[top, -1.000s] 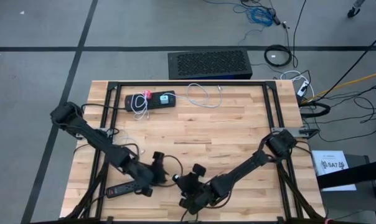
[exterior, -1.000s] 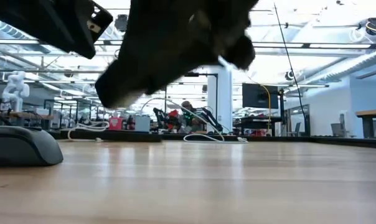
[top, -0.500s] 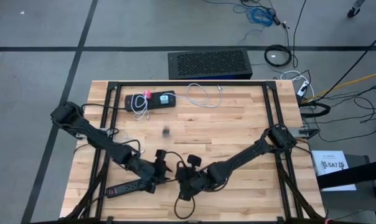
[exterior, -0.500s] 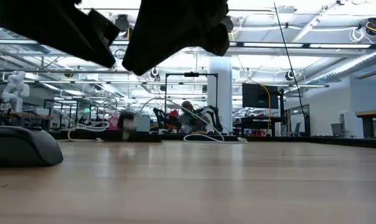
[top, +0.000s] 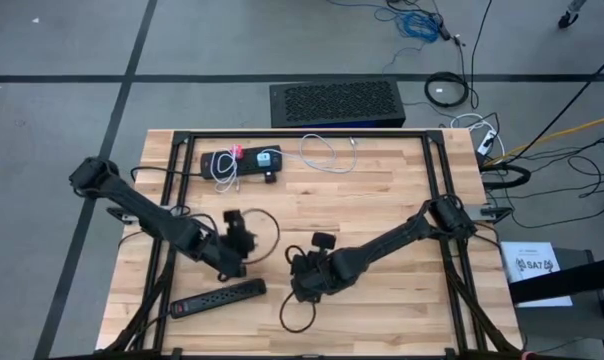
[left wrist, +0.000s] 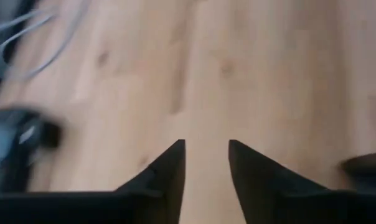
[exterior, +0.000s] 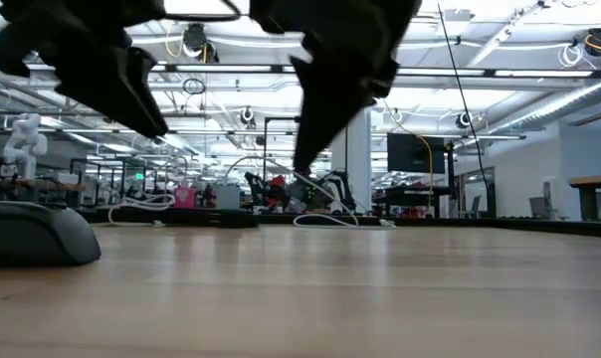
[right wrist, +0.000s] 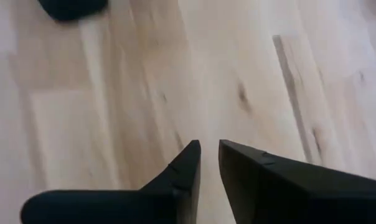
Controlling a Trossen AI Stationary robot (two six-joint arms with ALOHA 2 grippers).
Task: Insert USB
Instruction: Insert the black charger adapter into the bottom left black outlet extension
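Both grippers hang over the near left of the wooden table, each with nothing between its fingers. My left gripper is open over bare wood. My right gripper, just to its right, shows only a narrow gap between its fingertips. A black hub with white cables lies at the far left. A small dark piece lies on the table against the hub's near side; whether it is the USB I cannot tell.
A black power strip lies near the front left edge, close to my left arm. Thin black cord loops lie by both grippers. A white cable lies at the far middle. A black frame edges the table.
Both grippers have moved toward the table's far edge, the right one also rising, and both have turned at the wrist. A small dark piece has shot from the table's middle toward the far edge and now lies beside the hub.
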